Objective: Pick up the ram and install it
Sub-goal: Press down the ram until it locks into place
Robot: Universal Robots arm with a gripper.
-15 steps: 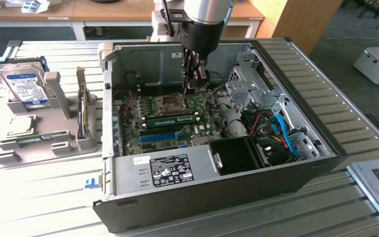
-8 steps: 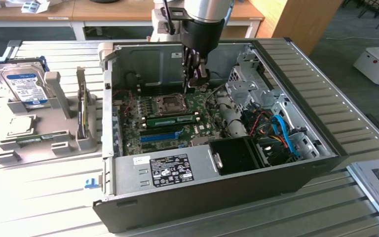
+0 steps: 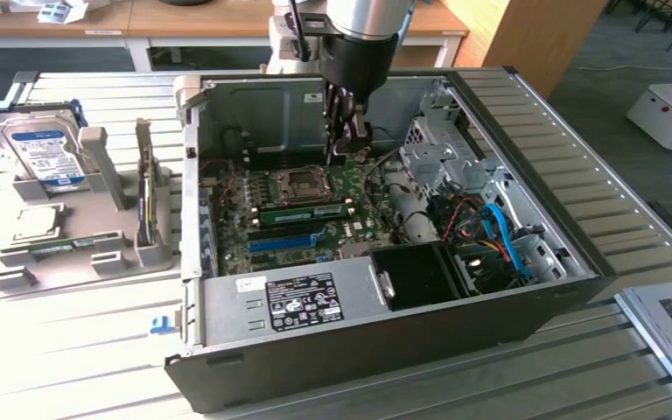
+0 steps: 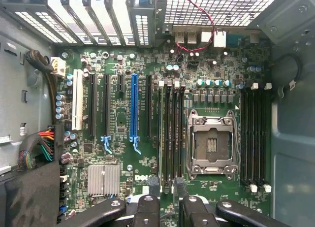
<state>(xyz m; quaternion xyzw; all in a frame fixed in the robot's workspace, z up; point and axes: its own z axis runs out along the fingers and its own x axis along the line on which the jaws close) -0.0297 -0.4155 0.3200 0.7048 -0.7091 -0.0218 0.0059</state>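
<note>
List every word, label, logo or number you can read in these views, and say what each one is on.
"DELL": white logo printed on the motherboard, wrist view.
Power supply label, black and white: print too small to read.
Small white sticker beside that label: unreadable.
Hard drive label, blue and white: too blurred to read.
Other white markings on the motherboard: too small to read.

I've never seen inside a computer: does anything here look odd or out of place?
Only the square socket: it sits empty, with no chip in it. Nothing looks spilled, broken or askew.
</note>
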